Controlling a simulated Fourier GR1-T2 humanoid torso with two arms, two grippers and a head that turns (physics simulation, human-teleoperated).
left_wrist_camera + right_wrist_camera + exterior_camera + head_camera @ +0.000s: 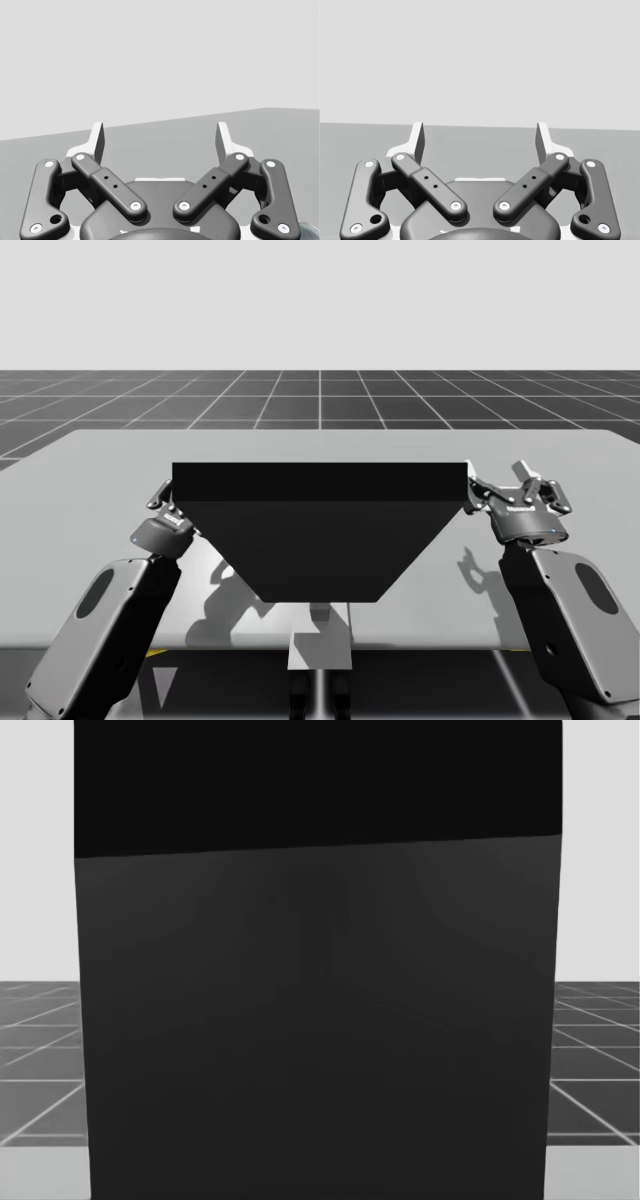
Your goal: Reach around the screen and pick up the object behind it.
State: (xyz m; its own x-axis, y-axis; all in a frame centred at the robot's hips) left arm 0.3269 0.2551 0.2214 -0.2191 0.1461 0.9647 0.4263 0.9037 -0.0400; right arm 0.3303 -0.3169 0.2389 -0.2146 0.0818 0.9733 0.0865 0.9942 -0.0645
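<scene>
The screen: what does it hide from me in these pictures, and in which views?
- Whatever lies behind the screen: hidden by it in the high view and the head view.
- The table: in the head view the screen covers nearly all of it; two small patches remain.

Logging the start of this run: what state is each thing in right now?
screen: standing on the table, between the two arms.
left gripper: open, empty, beside the screen's left edge.
right gripper: open, empty, beside the screen's right edge.
</scene>
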